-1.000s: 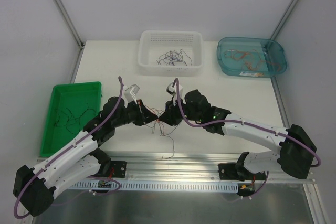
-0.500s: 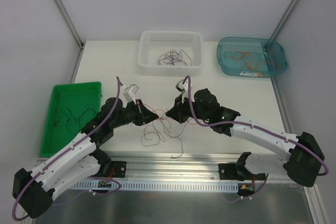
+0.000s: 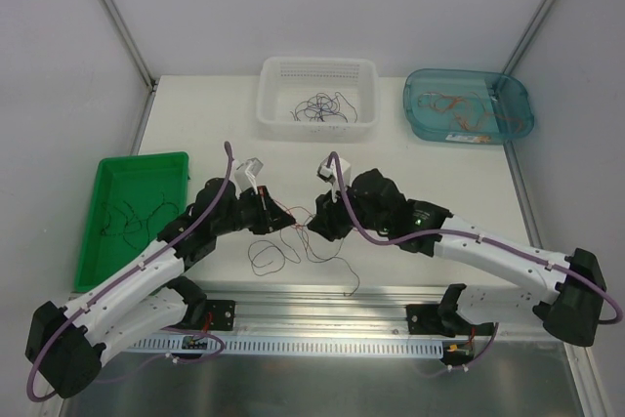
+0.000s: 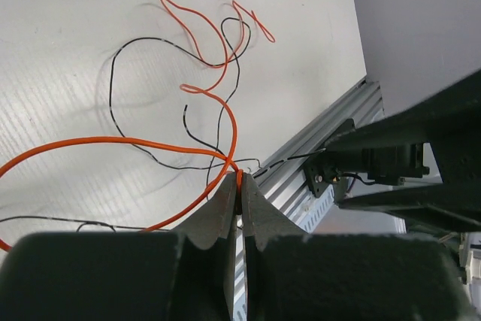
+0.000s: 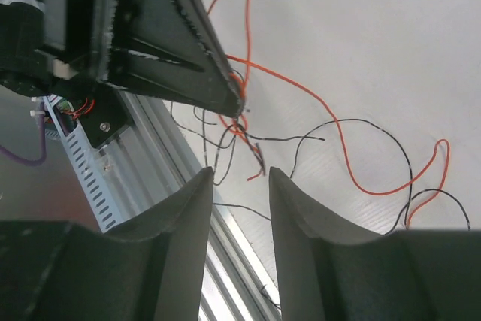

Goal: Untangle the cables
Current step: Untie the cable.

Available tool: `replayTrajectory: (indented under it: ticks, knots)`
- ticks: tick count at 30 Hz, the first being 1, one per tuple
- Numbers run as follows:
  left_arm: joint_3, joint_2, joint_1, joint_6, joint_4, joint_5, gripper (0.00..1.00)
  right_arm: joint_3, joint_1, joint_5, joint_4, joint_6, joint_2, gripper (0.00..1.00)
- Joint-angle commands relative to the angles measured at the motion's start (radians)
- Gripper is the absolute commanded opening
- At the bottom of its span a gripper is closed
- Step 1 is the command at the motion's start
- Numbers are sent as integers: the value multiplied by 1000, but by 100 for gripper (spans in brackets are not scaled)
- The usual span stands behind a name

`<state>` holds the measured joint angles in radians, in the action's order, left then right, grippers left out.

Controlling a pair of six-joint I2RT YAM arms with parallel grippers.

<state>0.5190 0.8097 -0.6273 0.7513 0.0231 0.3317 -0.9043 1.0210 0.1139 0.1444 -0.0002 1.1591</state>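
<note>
- From the top camera you see three containers on the counter (image 3: 195, 124): a green tray (image 3: 146, 178) at the left holding a few dark wires (image 3: 132, 217), a white basket (image 3: 317, 70) at the far middle with a small nest of black wires (image 3: 320, 107), and a blue tub (image 3: 513, 95) at the far right with orange wires (image 3: 459, 109).
- The cables (image 3: 283, 246) lie loose on the counter near its front edge, between and just below the two arms' tips.
- The left end effector (image 3: 283, 224) and right end effector (image 3: 311, 225) face each other, close together over those strands.
- In the left wrist view, your left end effector (image 4: 239, 178) has its fingers pressed together, pinching an orange cable (image 4: 113, 140) that loops away to the left.
- A black cable (image 4: 113, 88) curls across the counter beyond it, crossing the orange one.
- In the right wrist view, your right end effector (image 5: 240, 174) stands with its fingers spread partway, and nothing sits in the gap.
- The left arm's dark fingertip (image 5: 225, 99) is just ahead, with the orange cable (image 5: 301, 84) running out from it across the counter, a black cable (image 5: 361, 125) trailing alongside.
</note>
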Motion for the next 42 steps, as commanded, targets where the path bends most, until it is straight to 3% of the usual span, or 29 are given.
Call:
replayTrajectory:
  ticks: [1, 6, 20, 23, 25, 27, 35, 42]
  knots:
    - [49, 17, 3, 51, -6, -20, 0, -38, 56, -91, 32, -8, -26, 39]
    - [44, 11, 3, 75, -6, -40, 0, 11, 145, -269, -37, 25, -29, 42]
    - [39, -4, 1, 108, -5, -45, 0, -5, 166, -191, -121, 31, 162, 38]
    - [42, 0, 1, 109, -6, -43, 0, -8, 165, -184, -129, 20, 177, 33]
    - [42, 3, 1, 108, -6, -51, 0, -8, 166, -169, -135, 16, 177, 14]
    - [39, 9, 1, 103, -6, -65, 0, -13, 166, -122, -138, 8, 160, 1]
    - [27, 68, 9, 114, 1, -319, 0, -62, 166, 136, -4, -101, 45, 1]
    - [78, 164, 35, 149, 11, -442, 0, -84, 165, 383, 87, -153, -32, 1]
